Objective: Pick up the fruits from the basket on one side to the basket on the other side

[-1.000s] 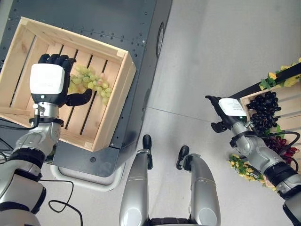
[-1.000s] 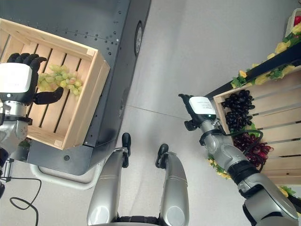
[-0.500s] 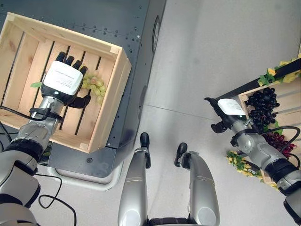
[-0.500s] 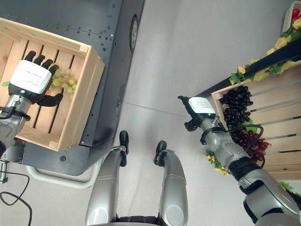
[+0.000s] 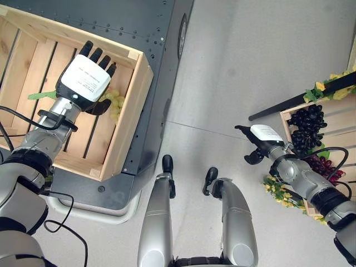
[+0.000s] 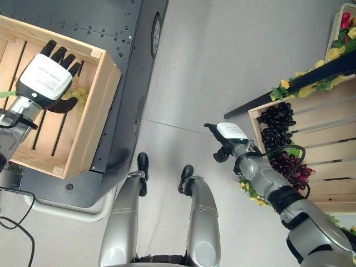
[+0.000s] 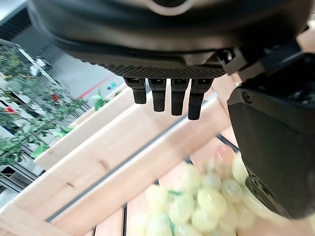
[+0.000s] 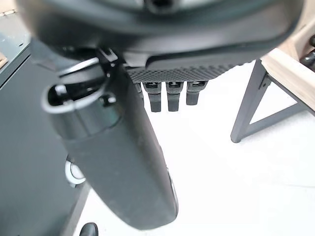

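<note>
My left hand (image 5: pixel 84 82) hangs over the far right corner of the left crate (image 5: pixel 132 114), palm down, fingers (image 7: pixel 171 101) straight and spread toward the back wall, thumb out to the side. It holds nothing. The green grapes (image 5: pixel 114 102) lie on the slats just under and beside my thumb; in my left wrist view they (image 7: pixel 204 196) sit loose below my palm, with a clear gap up to my fingertips. A green leaf (image 5: pixel 46 94) pokes out on the slats on the other side of my wrist. The crate rests on a dark metal platform (image 5: pixel 150 28).

My right hand (image 5: pixel 260 140) floats over the grey floor (image 5: pixel 245 61), well apart from the left crate and just short of the right crate (image 6: pixel 328 119). Its fingers (image 8: pixel 168 96) point straight out and the thumb lies alongside, nothing between them, so it is open and empty. In the right crate a bunch of black grapes (image 6: pixel 277 118) lies near the left edge, and a bunch of red grapes (image 6: pixel 289 165) sits beside it, close by my forearm. Yellow and green leaves (image 6: pixel 311 83) trim the dark rail (image 6: pixel 289 83) above the crate, and more hang near my right arm lower down.
</note>
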### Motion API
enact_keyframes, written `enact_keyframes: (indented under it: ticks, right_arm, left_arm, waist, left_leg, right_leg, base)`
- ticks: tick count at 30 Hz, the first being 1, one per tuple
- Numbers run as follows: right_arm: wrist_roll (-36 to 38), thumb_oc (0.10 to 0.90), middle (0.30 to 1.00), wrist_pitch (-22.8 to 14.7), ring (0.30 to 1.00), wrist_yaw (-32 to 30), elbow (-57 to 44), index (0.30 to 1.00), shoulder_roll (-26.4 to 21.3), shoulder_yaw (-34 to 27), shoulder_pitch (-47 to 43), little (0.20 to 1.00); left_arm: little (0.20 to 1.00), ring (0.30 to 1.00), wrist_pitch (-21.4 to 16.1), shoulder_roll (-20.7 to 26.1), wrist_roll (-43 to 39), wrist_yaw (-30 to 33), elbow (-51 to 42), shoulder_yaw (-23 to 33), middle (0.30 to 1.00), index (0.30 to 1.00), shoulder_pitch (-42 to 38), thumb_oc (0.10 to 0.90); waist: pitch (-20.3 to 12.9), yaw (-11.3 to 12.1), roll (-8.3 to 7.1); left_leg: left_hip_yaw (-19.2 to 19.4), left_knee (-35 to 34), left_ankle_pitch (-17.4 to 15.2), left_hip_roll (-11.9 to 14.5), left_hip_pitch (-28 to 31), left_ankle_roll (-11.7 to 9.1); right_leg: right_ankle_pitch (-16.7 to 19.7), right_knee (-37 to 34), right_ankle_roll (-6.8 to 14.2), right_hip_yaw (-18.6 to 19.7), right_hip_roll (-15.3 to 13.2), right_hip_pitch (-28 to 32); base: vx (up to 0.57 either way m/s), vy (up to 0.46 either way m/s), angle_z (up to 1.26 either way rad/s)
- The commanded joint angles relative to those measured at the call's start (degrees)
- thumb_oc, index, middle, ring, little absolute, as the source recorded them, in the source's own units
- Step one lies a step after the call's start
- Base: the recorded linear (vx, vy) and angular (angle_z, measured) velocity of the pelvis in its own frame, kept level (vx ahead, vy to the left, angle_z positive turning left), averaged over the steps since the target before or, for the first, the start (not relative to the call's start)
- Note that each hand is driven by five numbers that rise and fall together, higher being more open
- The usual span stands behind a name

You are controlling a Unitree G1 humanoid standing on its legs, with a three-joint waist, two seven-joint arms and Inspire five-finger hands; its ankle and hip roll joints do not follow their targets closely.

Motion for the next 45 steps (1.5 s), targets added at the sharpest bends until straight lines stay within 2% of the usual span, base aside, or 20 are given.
enact_keyframes:
  ticks: [1, 4, 5, 9, 12, 16, 20, 22, 23, 24, 25, 27, 29, 35, 45]
  right_arm:
    - [2.1, 0.8, 0.9, -2.9, 0.9, -0.9, -2.6, 0.9, -2.6, -2.3, -2.5, 0.9]
    - [2.2, 0.8, 0.9, -3.0, 0.9, -0.4, -2.9, 0.9, -2.8, -2.1, -3.2, 0.9]
    - [3.1, 0.8, 0.9, -2.9, 0.9, -0.5, -3.4, 0.9, -3.1, -1.7, -3.9, 0.9]
    - [3.9, 0.8, 0.9, -3.6, 0.9, -1.2, -3.9, 0.9, -3.6, -1.5, -5.2, 0.9]
    - [3.9, 0.8, 0.9, -3.3, 0.9, -1.2, -4.8, 0.9, -3.8, -1.9, -5.4, 0.9]
    - [3.9, 0.8, 0.9, -3.1, 0.9, -1.7, -4.8, 0.9, -4.3, -2.4, -4.6, 0.9]
    - [3.8, 0.8, 0.9, -3.3, 0.9, -2.8, -4.1, 0.9, -4.3, -2.8, -4.2, 0.9]
    - [4.1, 0.8, 0.9, -3.3, 0.9, -3.3, -4.7, 0.9, -4.4, -2.8, -4.1, 0.9]
    - [4.0, 0.8, 0.9, -3.6, 0.9, -3.6, -5.0, 0.9, -4.5, -2.9, -3.9, 0.9]
    - [4.0, 0.8, 0.9, -3.6, 0.9, -3.6, -5.0, 0.9, -4.5, -2.9, -3.9, 0.9]
    - [3.4, 0.8, 0.9, -4.3, 0.9, -4.1, -4.9, 0.9, -4.3, -3.1, -3.7, 0.9]
    - [4.0, 0.8, 0.9, -4.8, 0.9, -4.5, -4.6, 0.9, -4.5, -2.7, -4.3, 0.9]
    - [4.9, 0.8, 0.9, -4.8, 0.9, -4.7, -4.1, 0.9, -4.6, -2.1, -5.4, 0.9]
    - [5.1, 0.8, 0.9, -5.1, 0.9, -3.9, -3.5, 0.9, -4.4, -2.3, -5.6, 0.9]
    - [3.9, 0.8, 0.9, -6.0, 0.9, -4.1, -4.4, 0.9, -4.0, -3.7, -3.7, 0.9]
  left_arm:
    - [0.9, 0.9, 0.5, 4.1, 3.0, 0.2, 0.4, 2.2, 0.9, 0.9, -4.6, 0.8]
    - [0.9, 0.9, 0.1, 3.9, 4.9, -1.3, 0.3, 1.6, 0.9, 0.9, -4.5, 0.8]
    - [0.9, 0.9, 0.4, 3.4, 5.6, -3.6, 0.0, 0.9, 0.9, 0.9, -4.3, 0.8]
    - [0.9, 0.9, 1.2, 2.5, 4.7, -7.1, 0.1, 0.0, 0.9, 0.9, -3.5, 0.8]
    - [0.9, 0.9, 0.4, 2.0, 4.4, -8.5, 0.7, -0.1, 0.9, 0.9, -3.4, 0.8]
    - [0.9, 0.9, -1.8, 1.7, 4.5, -8.9, 0.0, -0.8, 0.9, 0.9, -3.9, 0.8]
    - [0.9, 0.9, -7.1, 1.2, 4.8, -9.0, -0.6, -2.3, 0.9, 0.9, -5.5, 0.8]
    - [0.9, 0.9, -6.4, 1.2, 3.1, -10.8, -0.8, -3.0, 0.9, 0.9, -6.2, 0.8]
    - [0.665, 0.665, -5.8, 1.2, 2.5, -13.5, -0.5, -3.2, 0.665, 0.665, -6.5, 0.643]
    - [0.665, 0.665, -5.8, 1.2, 2.5, -13.5, -0.5, -3.2, 0.665, 0.665, -6.5, 0.643]
    - [0.3, 0.3, -4.8, 1.1, -0.5, -20.3, 1.0, -3.7, 0.3, 0.3, -6.6, 0.4]
    - [0.3, 0.3, -2.7, 0.8, -2.6, -24.7, 2.5, -4.3, 0.3, 0.3, -6.3, 0.4]
    - [0.3, 0.3, -1.6, 0.4, -3.9, -25.6, 4.0, -4.5, 0.3, 0.3, -6.1, 0.4]
    - [0.3, 0.3, -0.1, -0.1, -3.8, -24.2, 4.7, -3.5, 0.3, 0.3, -5.7, 0.4]
    - [0.3, 0.3, 0.1, 0.8, -5.1, -17.3, 3.6, -0.5, 0.3, 0.3, -4.0, 0.4]
  waist:
    - [-0.8, 0.6, -0.38]
    - [-0.8, 0.6, -0.39]
    - [-0.8, 0.7, -0.26]
    - [-0.8, 0.6, 0.1]
    - [-0.8, 0.4, 0.05]
    - [-0.8, 0.3, -0.08]
    - [-0.8, 0.1, -0.19]
    - [-0.8, 0.0, -0.22]
    - [-0.8, -0.1, -0.25]
    - [-0.8, -0.1, -0.25]
    - [-0.8, -0.2, -0.23]
    - [-0.8, -0.3, -0.31]
    - [-0.8, -0.3, -0.36]
    - [-0.8, -0.2, -0.24]
    - [-0.8, 0.2, -0.08]
  left_leg:
    - [6.0, -0.3, -6.4, -0.3, 5.0, 1.0]
    - [6.1, -0.2, -6.4, -0.3, 4.3, 1.0]
    - [6.1, -0.2, -6.5, -0.4, 3.8, 1.1]
    - [6.1, -0.1, -6.4, -0.6, 2.6, 1.1]
    - [6.1, -0.3, -6.3, -0.7, 2.2, 1.1]
    - [6.1, -0.7, -6.2, -0.8, 1.5, 1.2]
    - [6.0, -0.7, -6.2, -1.0, 0.9, 1.3]
    - [5.9, -0.7, -6.3, -1.1, 1.0, 1.4]
    - [6.0, -0.6, -6.4, -1.0, 1.0, 1.4]
    - [6.0, -0.6, -6.4, -1.0, 1.0, 1.4]
    - [6.0, -0.7, -6.4, -1.0, 1.1, 1.5]
    - [6.1, -1.0, -6.2, -1.0, 1.3, 1.4]
    - [6.1, -1.1, -6.2, -1.0, 1.4, 1.3]
    - [6.1, -1.6, -6.1, -1.0, 2.5, 1.1]
    - [5.8, -2.1, -6.7, -1.3, 6.7, 1.2]
  right_leg:
    - [4.2, -5.7, -1.0, 1.1, 3.0, 1.8]
    - [4.5, -5.7, -0.9, 1.1, 2.8, 1.1]
    - [4.6, -5.6, -0.8, 1.1, 2.7, 0.5]
    - [4.9, -5.7, -0.6, 1.1, 2.5, -0.7]
    - [5.2, -6.1, -0.6, 1.1, 2.4, -1.1]
    - [5.4, -6.4, -0.4, 1.1, 2.3, -1.9]
    - [5.8, -6.6, -0.2, 1.1, 2.3, -2.4]
    - [5.8, -6.6, -0.1, 1.1, 2.4, -2.5]
    - [5.8, -6.6, 0.0, 1.2, 2.3, -2.6]
    - [5.8, -6.6, 0.0, 1.2, 2.3, -2.6]
    - [6.0, -6.7, 0.2, 1.2, 2.3, -2.5]
    - [6.0, -7.2, 0.2, 1.2, 2.5, -2.2]
    - [6.0, -7.3, 0.2, 1.2, 2.5, -2.0]
    - [5.8, -7.5, 0.1, 0.9, 2.3, -1.0]
    - [5.4, -8.3, 0.2, 0.7, 2.2, 3.0]
  base:
    - [0.0, 0.0, 0.0]
    - [0.0, 0.0, 0.0]
    - [0.0, 0.0, 0.0]
    - [0.0, 0.014, 0.03]
    - [0.0, 0.016, 0.03]
    - [0.0, 0.0, 0.0]
    - [0.0, 0.0, 0.0]
    - [0.0, 0.0, 0.0]
    - [0.0, 0.0, 0.0]
    - [0.0, 0.0, 0.0]
    - [0.0, 0.0, 0.0]
    - [0.0, 0.0, 0.0]
    - [-0.01, -0.002, -0.02]
    - [-0.01, -0.005, -0.02]
    - [0.0, 0.0, 0.0]
